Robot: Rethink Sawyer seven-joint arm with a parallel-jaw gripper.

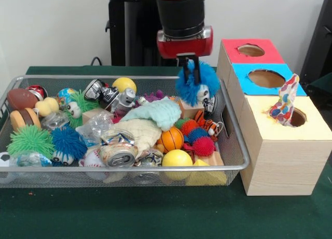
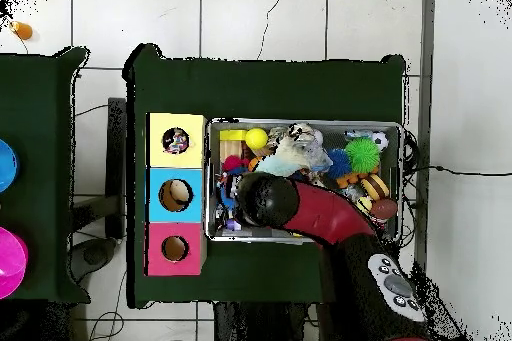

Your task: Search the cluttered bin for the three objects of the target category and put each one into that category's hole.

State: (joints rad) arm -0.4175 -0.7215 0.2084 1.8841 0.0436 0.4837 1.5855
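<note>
The wire mesh bin (image 1: 236,168) is full of toys, and it also shows in the overhead view (image 2: 300,123). My gripper (image 1: 189,73) hangs over the bin's right end. It is shut on a blue fuzzy toy with eyes (image 1: 195,87), held above the clutter. One spotted cloth (image 1: 284,103) sticks up out of the yellow-surround hole (image 1: 297,117), half inside it. In the overhead view this cloth (image 2: 176,140) shows in that hole. No other spotted cloth shows in the bin. In the overhead view the arm (image 2: 300,207) hides the gripper.
The blue-surround hole (image 1: 266,78) and the red-surround hole (image 1: 251,50) lie behind the yellow one. A mint cloth (image 1: 155,112), a cream cloth (image 1: 139,131), a crushed can (image 1: 118,154), an orange ball (image 1: 171,139) and a yellow ball (image 1: 177,159) lie in the bin.
</note>
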